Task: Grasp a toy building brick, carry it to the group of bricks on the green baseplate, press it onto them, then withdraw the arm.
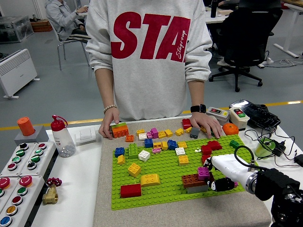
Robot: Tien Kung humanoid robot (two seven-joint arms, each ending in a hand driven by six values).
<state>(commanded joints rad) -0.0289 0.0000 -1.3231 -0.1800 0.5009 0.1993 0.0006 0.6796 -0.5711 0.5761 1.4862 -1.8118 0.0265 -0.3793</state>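
The right hand reaches in from four o'clock, its fingers curled around a small purple brick. That brick sits on top of the brown brick and grey brick cluster, at about four o'clock on the green baseplate. Whether its studs are fully seated is hard to tell. If the hand pulls away while its fingers are closed, it could lift the brick off or drag the stack sideways. The purple brick looks nearly square, studs up; the stack's long axis runs nine to three. A person's hands rest at the bench's far edge.
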